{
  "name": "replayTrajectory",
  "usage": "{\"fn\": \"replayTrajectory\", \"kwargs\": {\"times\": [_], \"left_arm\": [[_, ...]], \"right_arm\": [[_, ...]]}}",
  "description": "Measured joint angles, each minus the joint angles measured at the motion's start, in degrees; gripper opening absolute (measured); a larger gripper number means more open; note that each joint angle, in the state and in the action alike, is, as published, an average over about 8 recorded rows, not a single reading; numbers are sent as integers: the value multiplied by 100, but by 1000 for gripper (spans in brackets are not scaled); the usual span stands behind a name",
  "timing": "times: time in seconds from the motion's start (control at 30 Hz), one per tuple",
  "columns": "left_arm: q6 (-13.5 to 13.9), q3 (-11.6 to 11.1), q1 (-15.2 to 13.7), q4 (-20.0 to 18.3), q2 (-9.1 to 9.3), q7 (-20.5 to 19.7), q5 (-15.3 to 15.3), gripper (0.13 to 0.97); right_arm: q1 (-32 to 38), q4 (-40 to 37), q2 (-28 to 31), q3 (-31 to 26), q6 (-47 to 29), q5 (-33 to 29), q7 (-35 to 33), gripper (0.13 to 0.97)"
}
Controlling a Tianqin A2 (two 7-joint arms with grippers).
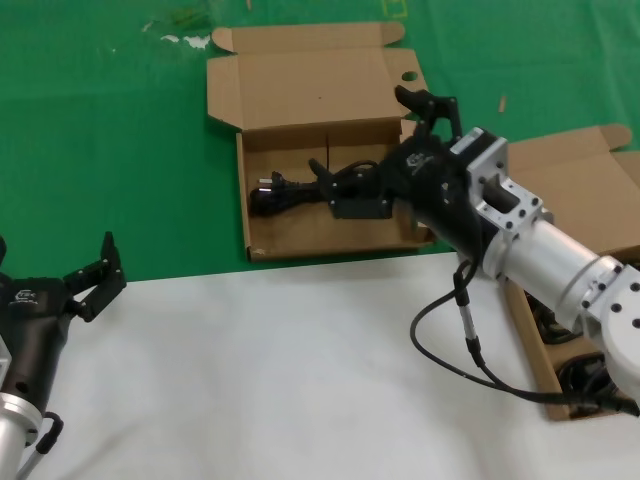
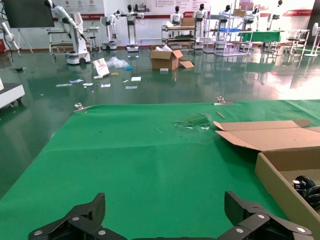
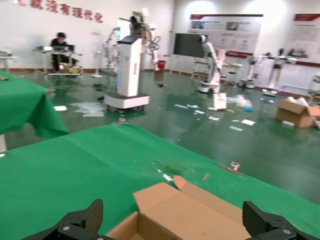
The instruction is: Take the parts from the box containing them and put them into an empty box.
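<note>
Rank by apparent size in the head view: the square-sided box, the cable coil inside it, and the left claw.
1. Square-sided box, clearly largest.
2. Cable coil and left claw, which look about alike; the claw is nearer the camera, so I won't rank them.

A table carries everything: green cloth [image 1: 110, 150] over the upper part of the head view, white surface [image 1: 260, 380] below. A square-set cardboard box [image 1: 300, 90] rests upper centre, a diagonal box [image 1: 580, 165] at right, and pale scraps [image 1: 185, 40], possibly tape, upper left.
</note>
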Motion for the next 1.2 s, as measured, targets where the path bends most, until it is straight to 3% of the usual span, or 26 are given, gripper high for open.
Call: {"fn": "replayTrajectory", "kwargs": {"times": [0.3, 0.6, 1.2], "left_arm": [[0, 0, 0, 0, 0, 0, 0, 890], [0, 0, 0, 0, 0, 2, 0, 957], [0, 0, 0, 0, 0, 2, -1, 966]], "right_arm": [[-522, 123, -66, 290, 522, 414, -284, 966], [-1049, 246, -133, 582, 1047, 829, -570, 966], [-2087, 489, -264, 1156, 2083, 1649, -1135, 966]]}}
